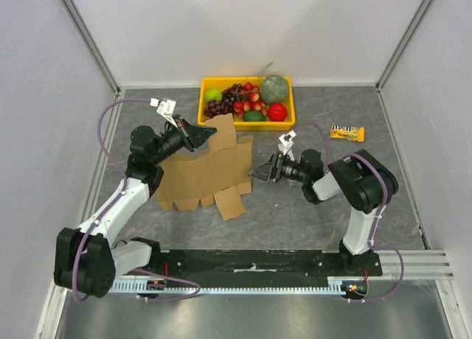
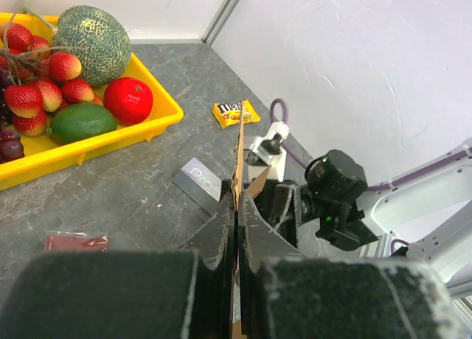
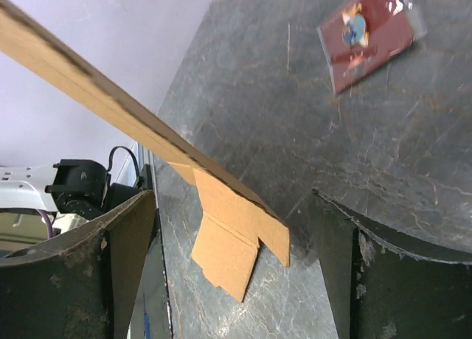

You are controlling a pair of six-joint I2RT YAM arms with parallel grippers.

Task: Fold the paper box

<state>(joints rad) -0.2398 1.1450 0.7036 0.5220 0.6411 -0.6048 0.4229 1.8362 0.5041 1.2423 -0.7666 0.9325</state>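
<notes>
The paper box [image 1: 203, 175] is a flat brown cardboard sheet with notched flaps, tilted up from the table, its lower flaps near the mat. My left gripper [image 1: 209, 130] is shut on the sheet's upper flap. In the left wrist view the two fingers [image 2: 221, 232] press together on the thin cardboard edge [image 2: 240, 144]. My right gripper [image 1: 259, 173] stands open at the sheet's right edge. In the right wrist view a corner flap of the paper box [image 3: 232, 221] hangs between the wide-apart fingers [image 3: 122, 239] without touching them.
A yellow tray [image 1: 274, 125] of fruit stands at the back, just behind the sheet. A yellow candy packet [image 1: 346, 133] lies at the right. A red packet [image 3: 372, 33] lies on the mat under the raised sheet, and a grey packet lies to the right of the sheet.
</notes>
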